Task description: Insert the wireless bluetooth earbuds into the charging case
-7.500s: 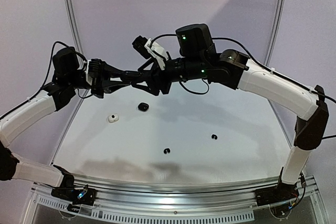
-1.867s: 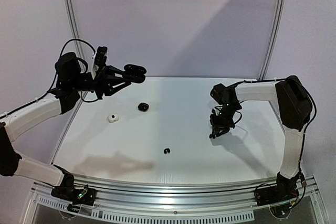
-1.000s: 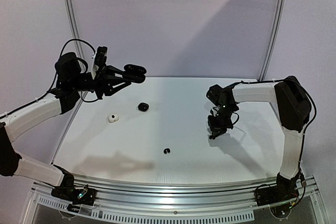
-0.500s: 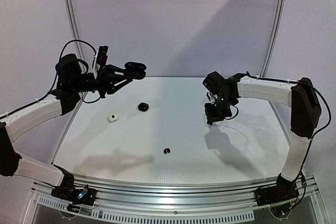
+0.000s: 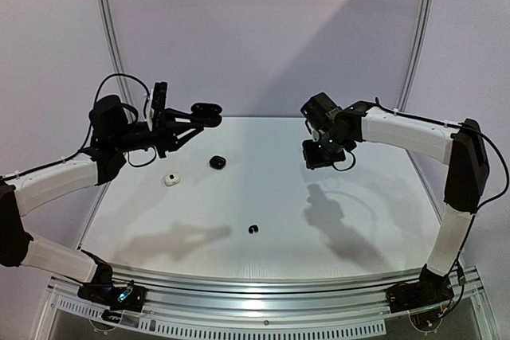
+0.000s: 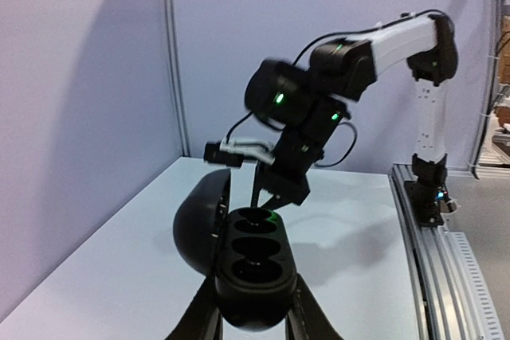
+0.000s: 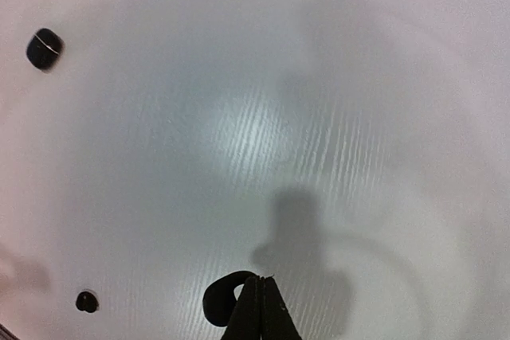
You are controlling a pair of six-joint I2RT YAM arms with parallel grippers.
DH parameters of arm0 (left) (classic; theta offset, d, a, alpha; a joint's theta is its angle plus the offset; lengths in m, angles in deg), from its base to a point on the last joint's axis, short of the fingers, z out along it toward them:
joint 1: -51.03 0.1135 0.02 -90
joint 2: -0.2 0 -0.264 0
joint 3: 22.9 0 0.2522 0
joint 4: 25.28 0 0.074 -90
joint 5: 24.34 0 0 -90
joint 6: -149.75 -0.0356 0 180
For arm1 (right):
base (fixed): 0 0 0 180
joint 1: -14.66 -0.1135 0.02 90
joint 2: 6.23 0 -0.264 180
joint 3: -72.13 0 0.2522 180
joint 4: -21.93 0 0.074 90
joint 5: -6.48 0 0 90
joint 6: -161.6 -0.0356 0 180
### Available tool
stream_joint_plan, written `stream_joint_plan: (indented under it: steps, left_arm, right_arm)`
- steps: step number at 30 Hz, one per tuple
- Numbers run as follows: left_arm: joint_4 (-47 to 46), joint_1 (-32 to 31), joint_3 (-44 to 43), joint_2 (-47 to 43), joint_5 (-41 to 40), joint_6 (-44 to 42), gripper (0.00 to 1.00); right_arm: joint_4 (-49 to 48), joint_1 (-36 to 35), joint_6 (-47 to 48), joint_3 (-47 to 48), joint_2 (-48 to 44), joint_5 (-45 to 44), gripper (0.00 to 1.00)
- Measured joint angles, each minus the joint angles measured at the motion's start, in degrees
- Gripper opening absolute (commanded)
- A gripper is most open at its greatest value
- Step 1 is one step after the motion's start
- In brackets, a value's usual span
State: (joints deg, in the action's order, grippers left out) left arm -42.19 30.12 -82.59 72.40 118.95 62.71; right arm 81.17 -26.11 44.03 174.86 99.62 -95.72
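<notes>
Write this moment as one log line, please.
left gripper: holds open charging case aloft | right gripper: pinches black earbud above table | earbud not yet inserted

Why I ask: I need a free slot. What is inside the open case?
The case, held in the left gripper, shows round dark hollows in a row beside its raised lid. Their bottoms are in shadow; whether any is filled cannot be told.

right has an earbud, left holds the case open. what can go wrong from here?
1. The right claw pinches the glossy black hook-shaped earbud at its very tips, most of it sticking out sideways; it may twist or drop.
2. The left claw holds the open black oval charging case in mid-air, lid raised beside the wells; the right claw could knock it.
</notes>
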Motion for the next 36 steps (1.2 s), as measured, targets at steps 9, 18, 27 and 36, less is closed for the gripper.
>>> stream_joint_plan:
  steps: [9,18,27,36]
  left_arm:
    - [-10.12,-7.74,7.58,10.05,-15.08,-2.23,0.00]
    - [-23.85,-14.64,8.09,16.90,-26.67,-1.70,0.00]
    - [-32.46,-18.10,10.29,17.49,-32.46,-4.81,0.00]
    - [-32.92,-18.58,10.29,17.49,-34.71,-5.20,0.00]
  right_arm:
    - [-6.82,-5.84,1.95,6.36,-3.89,-4.46,0.00]
    - [-12.79,-12.41,1.95,8.11,-3.91,-8.02,0.00]
    - [-19.34,-19.34,2.78,8.17,-4.15,-11.28,0.00]
    - [-22.86,-20.39,3.52,8.17,-4.28,-13.31,0.00]
